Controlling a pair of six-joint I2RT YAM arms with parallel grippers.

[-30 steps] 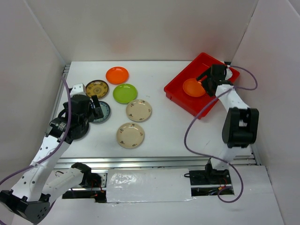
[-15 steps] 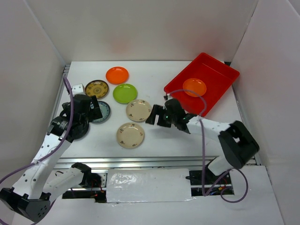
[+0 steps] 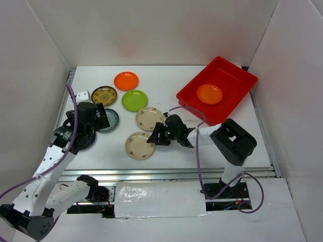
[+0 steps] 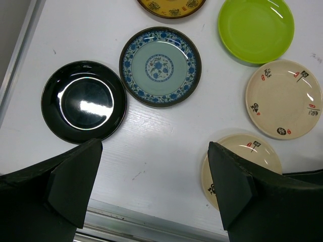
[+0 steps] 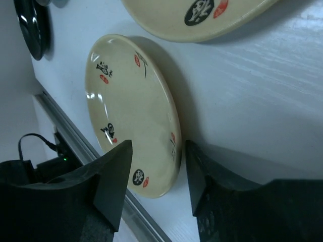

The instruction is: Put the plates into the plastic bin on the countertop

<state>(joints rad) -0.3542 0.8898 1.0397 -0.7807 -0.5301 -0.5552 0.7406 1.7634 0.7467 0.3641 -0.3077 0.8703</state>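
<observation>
Right wrist view: the right fingers (image 5: 113, 176) stand apart astride the rim of a beige plate (image 5: 131, 101) marked with black brush characters and red seals, none legible. The left fingers (image 4: 75, 186) gape wide above the bench (image 4: 151, 151). At 1 o'clock overhead, the red bin (image 3: 232, 75) holds an orange plate (image 3: 209, 94).

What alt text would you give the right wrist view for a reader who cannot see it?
The right arm's black fingers straddle the rim of a beige patterned plate on the white countertop, not yet closed on it. A second beige plate and a dark glossy plate sit beyond.
</observation>
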